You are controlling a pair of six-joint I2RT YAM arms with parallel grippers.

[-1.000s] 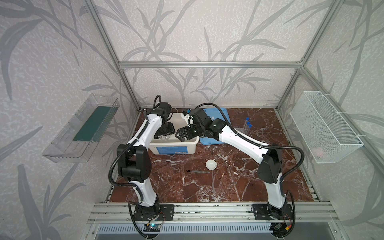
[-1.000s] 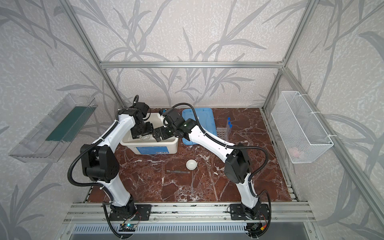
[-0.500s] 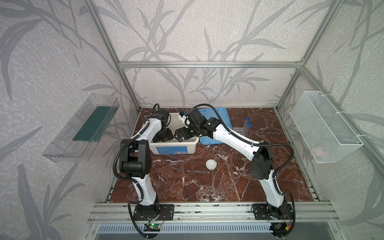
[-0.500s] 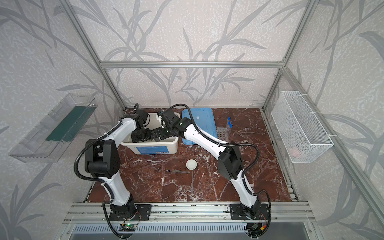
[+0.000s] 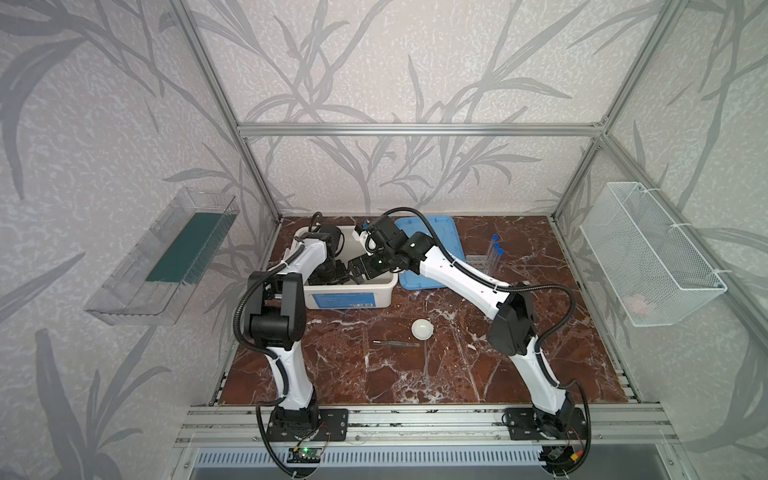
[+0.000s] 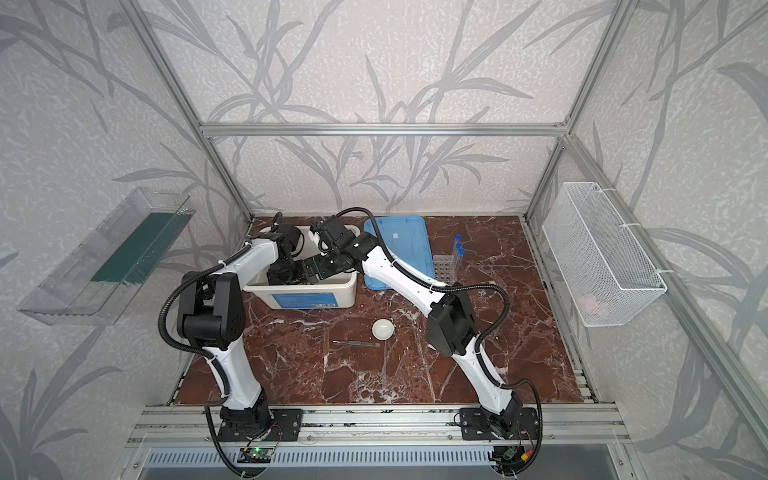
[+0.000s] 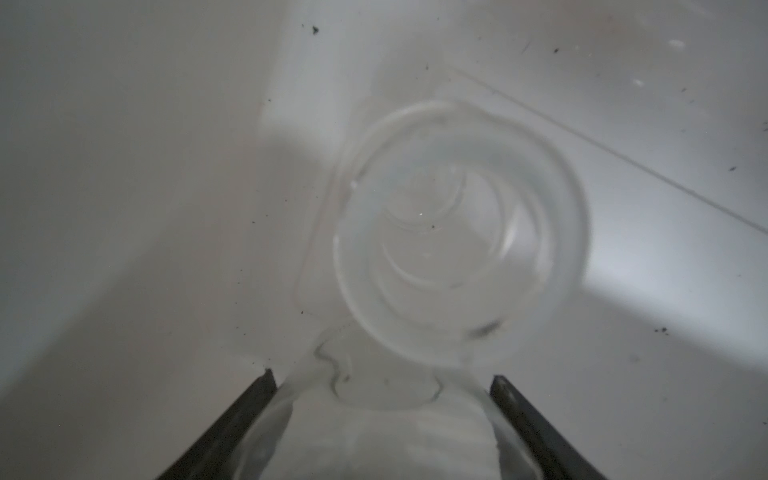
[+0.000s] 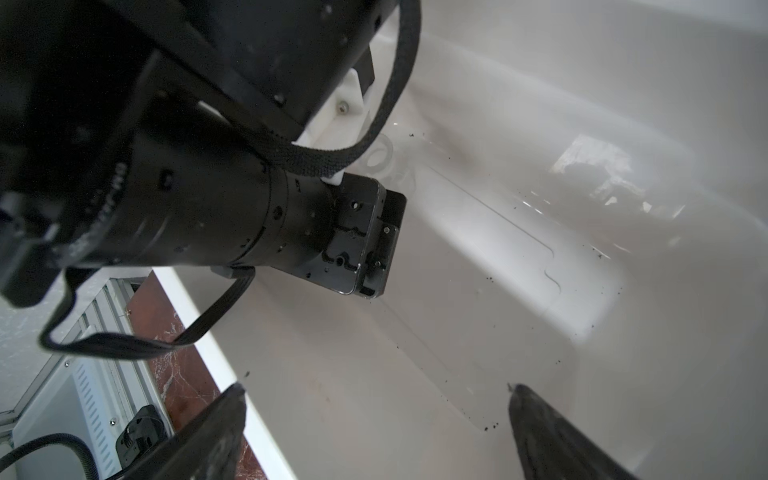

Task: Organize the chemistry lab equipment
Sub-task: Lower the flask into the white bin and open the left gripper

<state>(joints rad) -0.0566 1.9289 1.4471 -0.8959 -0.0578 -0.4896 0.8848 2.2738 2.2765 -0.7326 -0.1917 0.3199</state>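
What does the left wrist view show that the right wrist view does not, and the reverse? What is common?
Only the left wrist view: a clear glass vessel close up, round mouth toward the camera, more glass between the left gripper fingers; gripped or not, I cannot tell.
Only the right wrist view: the left arm from outside, the right gripper open and empty, a strip of marble table beyond the white tub rim.
Both: the tub's speckled inside; the right wrist view has only a faint glass ring past the left arm.
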